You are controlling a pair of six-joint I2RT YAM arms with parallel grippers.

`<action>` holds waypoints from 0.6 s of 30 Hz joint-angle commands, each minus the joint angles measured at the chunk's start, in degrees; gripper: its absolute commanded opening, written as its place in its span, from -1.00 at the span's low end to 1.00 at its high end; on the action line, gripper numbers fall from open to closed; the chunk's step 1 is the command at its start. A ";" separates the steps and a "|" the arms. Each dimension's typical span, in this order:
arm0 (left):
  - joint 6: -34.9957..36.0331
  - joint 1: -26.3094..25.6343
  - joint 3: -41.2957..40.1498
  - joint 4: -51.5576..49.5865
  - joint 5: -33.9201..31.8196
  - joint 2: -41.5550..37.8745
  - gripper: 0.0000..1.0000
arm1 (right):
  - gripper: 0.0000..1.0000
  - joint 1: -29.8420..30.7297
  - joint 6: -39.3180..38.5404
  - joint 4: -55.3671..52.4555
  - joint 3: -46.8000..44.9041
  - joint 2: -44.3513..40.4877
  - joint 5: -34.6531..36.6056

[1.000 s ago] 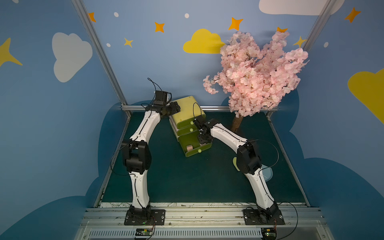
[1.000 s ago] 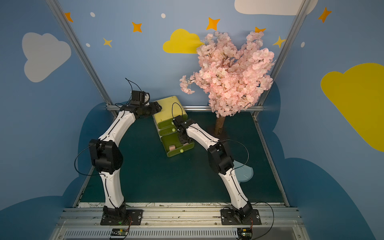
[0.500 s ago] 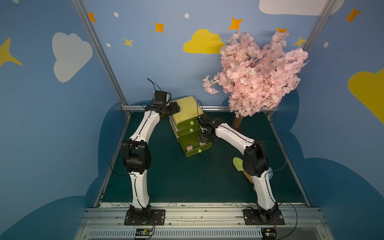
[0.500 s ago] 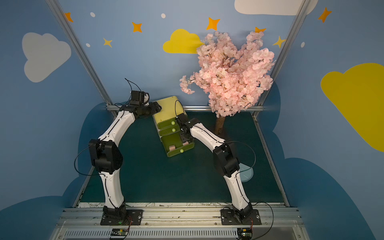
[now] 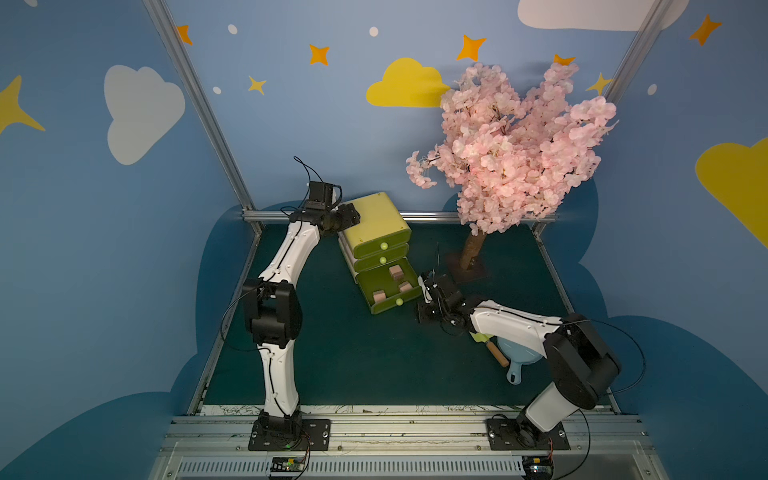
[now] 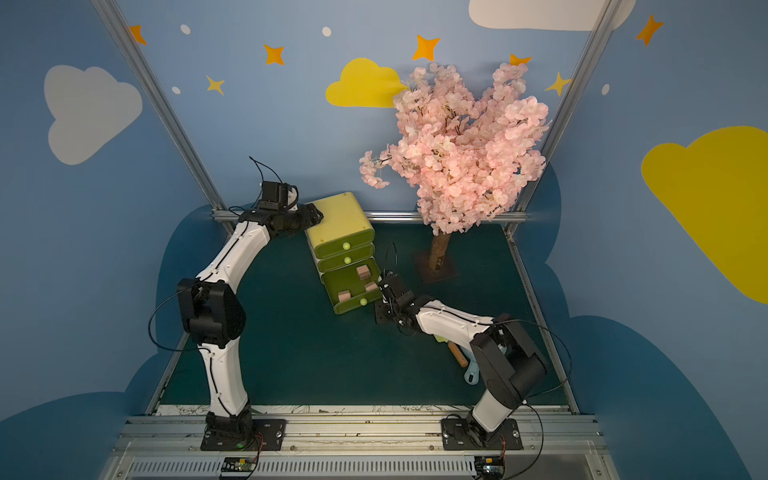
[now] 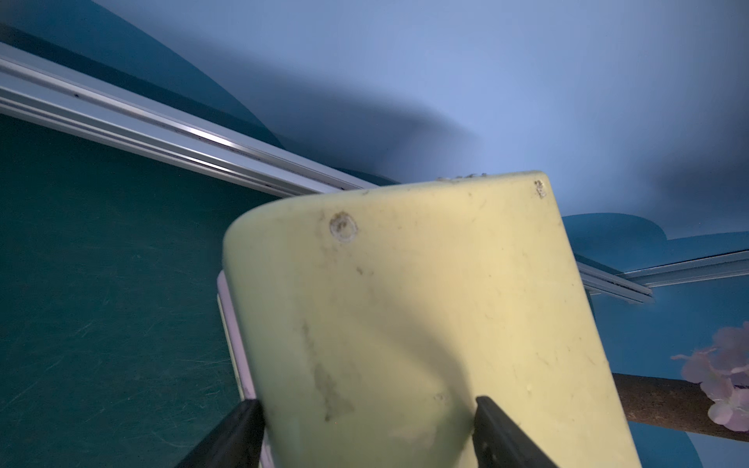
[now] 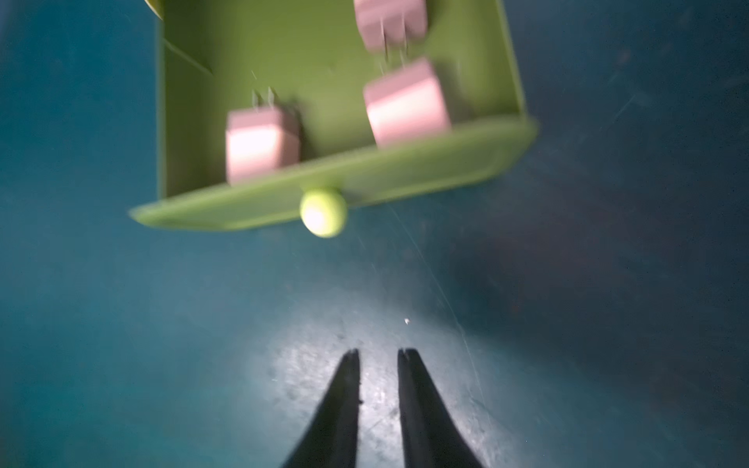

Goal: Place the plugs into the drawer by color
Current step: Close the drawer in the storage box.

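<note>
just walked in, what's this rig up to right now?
Sorting plugs into a small yellow-green drawer chest. The left gripper is at the left side edge of the chest's top, steadying it. The bottom drawer is pulled out with three pink plugs inside; the two drawers above are shut. The right gripper sits off the drawer's knob, jaws nearly closed and empty, low over the mat. No loose plugs in view.

The pale yellow-green top of the drawer chest (image 7: 425,316) fills the middle of the left wrist view, scuffed and stained, with a small round mark (image 7: 343,227) near its far edge. Two black fingertips (image 7: 239,429) of the left gripper (image 7: 369,429) sit on either side of its near end, against the chest. Around it lie dark green matting (image 7: 101,304), an aluminium rail (image 7: 170,142), a blue wall (image 7: 405,81), and a brown trunk (image 7: 668,401) with pink blossom (image 7: 725,377).
</note>
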 commanded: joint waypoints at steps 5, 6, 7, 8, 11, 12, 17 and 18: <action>0.47 -0.71 -0.90 -5.91 2.10 3.06 0.61 | -0.91 1.23 2.53 19.28 -0.48 6.96 -2.05; 0.44 -0.71 -0.91 -6.03 2.01 3.05 0.61 | -0.92 1.21 2.53 19.97 -0.21 8.03 -2.28; 0.62 -0.71 -0.92 -6.12 1.84 2.98 0.61 | -0.93 1.26 2.60 20.46 0.27 9.17 -2.42; 0.73 -0.71 -0.87 -6.22 1.68 2.95 0.61 | -0.95 1.29 2.75 20.89 0.80 10.23 -2.66; 1.21 -0.72 -1.05 -6.40 1.16 2.66 0.61 | -0.97 1.19 3.03 21.85 2.43 12.70 -3.27; 1.35 -0.71 -1.12 -6.40 1.01 2.60 0.62 | -0.97 1.21 3.06 22.05 2.87 13.23 -3.52; 1.85 -0.49 -1.70 -6.57 0.34 1.99 0.61 | -0.99 1.18 2.87 22.55 5.29 15.28 -4.30; 1.86 -0.42 -2.01 -6.66 0.47 1.85 0.62 | -0.99 1.11 2.96 22.60 5.56 15.61 -4.29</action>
